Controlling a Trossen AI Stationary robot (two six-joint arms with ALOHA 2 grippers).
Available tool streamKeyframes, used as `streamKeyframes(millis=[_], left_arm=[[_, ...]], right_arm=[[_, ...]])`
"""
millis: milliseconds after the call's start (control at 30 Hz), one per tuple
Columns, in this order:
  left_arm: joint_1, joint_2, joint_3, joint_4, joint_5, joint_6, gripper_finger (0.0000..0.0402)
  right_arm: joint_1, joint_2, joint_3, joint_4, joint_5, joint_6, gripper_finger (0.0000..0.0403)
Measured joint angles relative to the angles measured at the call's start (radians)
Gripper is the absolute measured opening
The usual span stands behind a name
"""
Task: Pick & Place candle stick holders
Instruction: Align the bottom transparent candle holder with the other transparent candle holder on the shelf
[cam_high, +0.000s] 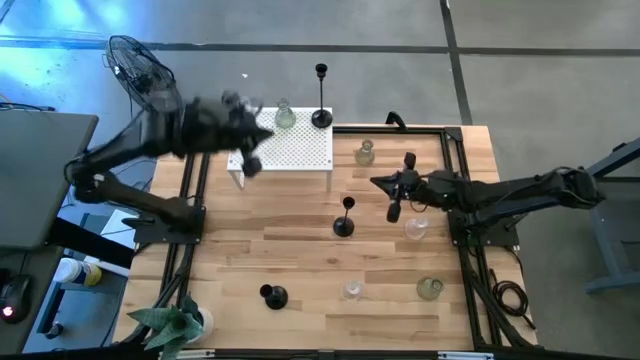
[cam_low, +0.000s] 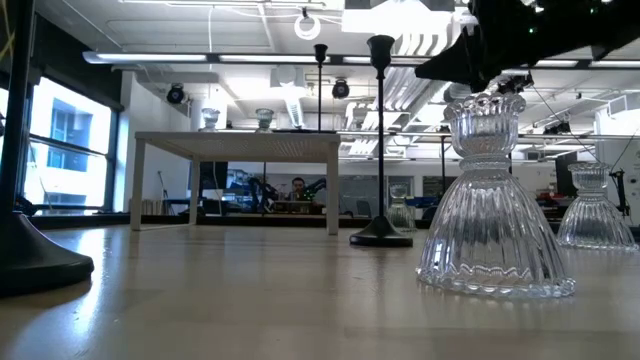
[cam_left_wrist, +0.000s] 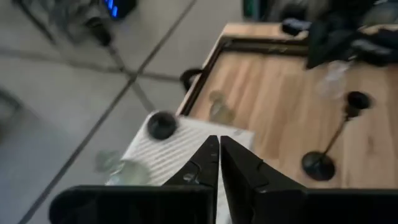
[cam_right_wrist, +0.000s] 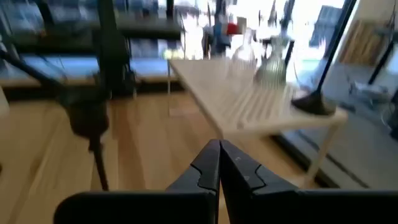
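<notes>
Glass holder (cam_high: 285, 117), squat and pale green, sits on your white perforated table (cam_high: 295, 150) beside a thin-stemmed black holder (cam_high: 321, 116); your left gripper (cam_high: 250, 165) hovers near, pinched shut, empty. Right gripper (cam_high: 393, 211) likewise shut, over bare wood.

I count three black candle stick holders in my overhead picture: one at upper centre on the white perforated table (cam_high: 290, 150), standing at (cam_high: 321, 117), one mid-frame (cam_high: 344, 225), one at lower left of centre (cam_high: 273, 295). Glass holders come to six that I can make out: two on the little table (cam_high: 285, 116), one just right of it (cam_high: 365, 152), one right of centre (cam_high: 416, 228), two along the bottom (cam_high: 351, 290) and (cam_high: 430, 288).
</notes>
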Motion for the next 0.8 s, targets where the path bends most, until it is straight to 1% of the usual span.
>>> streamKeyframes(millis=[100,200,300,400,467,600,733,800], left_arm=[[-0.113,-0.100,-0.230,0.200,-0.045,-0.007,0.0015],[-0.198,-0.175,-0.453,0.396,-0.052,0.003,0.0015],[-0.259,-0.232,-0.661,0.604,-0.056,0.013,0.0016],[-0.295,-0.285,-0.842,0.803,-0.055,0.029,0.0016],[-0.307,-0.316,-0.942,0.911,-0.044,0.029,0.0016],[-0.306,-0.361,-1.093,1.125,0.039,0.025,0.0016],[-0.304,-0.372,-1.201,1.301,0.083,0.028,0.0016],[-0.304,-0.371,-1.236,1.363,0.108,0.029,0.0016]], right_arm=[[0.059,0.000,0.066,-0.179,0.090,0.042,0.0000],[0.127,0.000,0.107,-0.300,0.118,0.099,0.0000],[0.191,0.000,0.097,-0.338,0.122,0.158,0.0000],[0.246,0.000,0.056,-0.344,0.133,0.238,0.0000],[0.280,0.000,0.019,-0.343,0.158,0.290,0.0000],[0.340,0.000,-0.004,-0.368,0.218,0.399,0.0000],[0.402,0.000,-0.002,-0.379,0.246,0.428,0.0000],[0.426,0.001,0.015,-0.423,0.247,0.467,0.0000]])
